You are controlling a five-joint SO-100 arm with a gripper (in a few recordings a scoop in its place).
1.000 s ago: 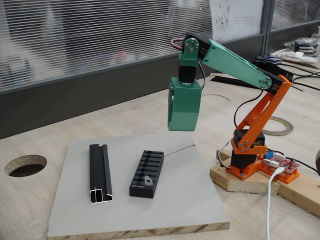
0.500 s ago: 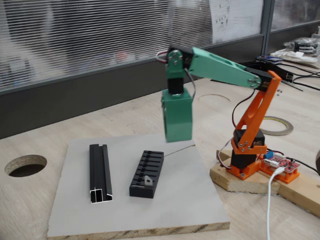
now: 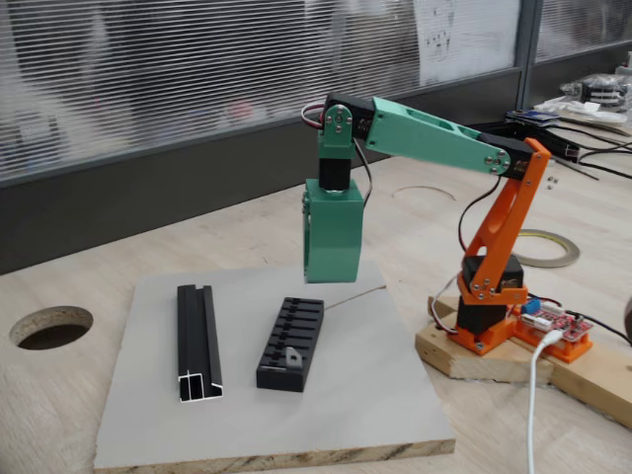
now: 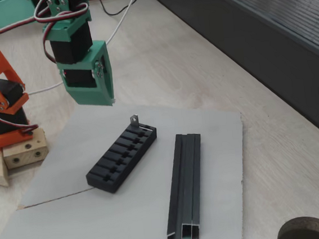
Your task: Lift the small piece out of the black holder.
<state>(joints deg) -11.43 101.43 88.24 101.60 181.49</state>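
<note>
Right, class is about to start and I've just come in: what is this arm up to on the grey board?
The green and orange arm hangs its gripper in the air above the far end of the black holder, touching nothing. The small piece sits upright in a slot at one end of the holder, not yet lifted. A longer black channel rail lies beside the holder on the grey board, apart from it. The jaws are closed.

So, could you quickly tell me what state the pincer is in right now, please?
Pincer: closed; it hangs above the black holder, holding nothing visible. The small piece sits in the holder.
</note>
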